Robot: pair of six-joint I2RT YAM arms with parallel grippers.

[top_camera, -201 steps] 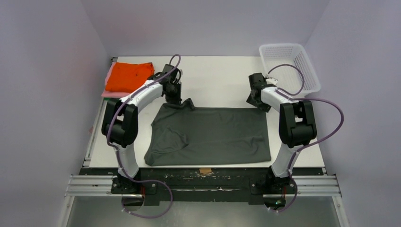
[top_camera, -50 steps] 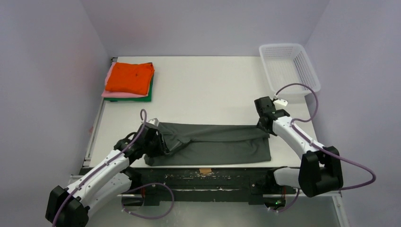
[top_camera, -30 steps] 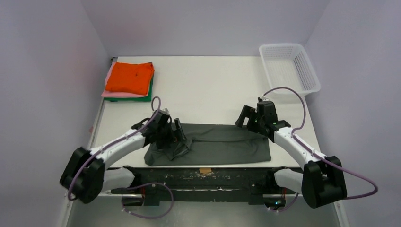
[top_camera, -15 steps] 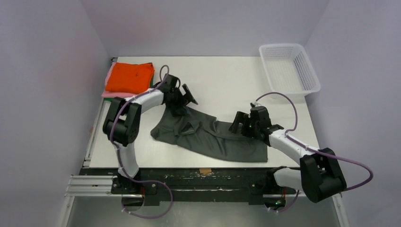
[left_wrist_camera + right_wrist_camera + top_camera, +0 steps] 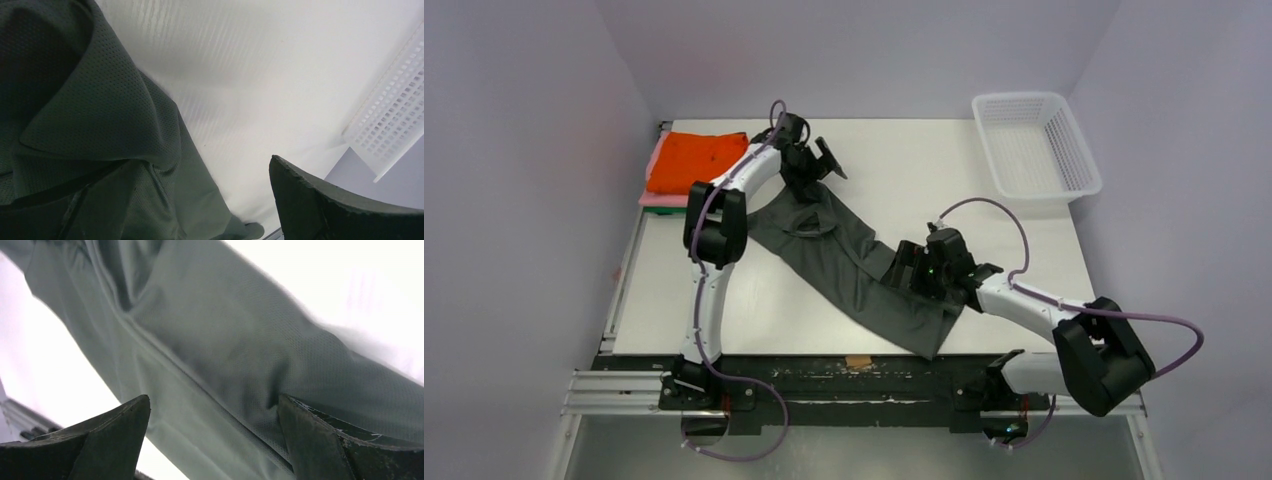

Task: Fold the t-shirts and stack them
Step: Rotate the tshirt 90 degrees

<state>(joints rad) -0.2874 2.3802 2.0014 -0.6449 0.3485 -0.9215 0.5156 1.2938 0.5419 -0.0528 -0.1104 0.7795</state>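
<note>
Dark grey t-shirt (image 5: 864,270) lies as a skewed, rumpled band on the white table (image 5: 924,160), running from beside the far-left stack toward the near edge right of centre; it is not yet squared. Left gripper (image 5: 822,172) is at the band's far end with jaws apart. The wrist view shows one finger (image 5: 320,200) bare over the table, and cloth bunches over the place where the other would be, so I cannot tell whether a fold is caught on it. Right gripper (image 5: 906,268) sits over the mid-to-near part of the shirt, jaws spread wide and gripping nothing, with both fingers (image 5: 90,440) straddling a long crease. Handling judgement: the fine mesh knit is thin, light and limp, with no stiffness. It will sag from any pinch point, drag and wrinkle on the table, and slide easily through the pads. Best holds are probably the doubled hems, the collar or the shoulder seams at two well-separated corners, taking all layers together rather than the single-layer belly. Surface is smooth, matte and flat, with plenty of open area in the middle and far right. The folded orange t-shirt (image 5: 694,160) sits on the pink one (image 5: 656,198) at far left, just beside the left arm; I cannot make out a green one. White mesh basket (image 5: 1079,160) stands at the far right corner, well apart from the shirt. Plain lilac walls close in on three sides.
</note>
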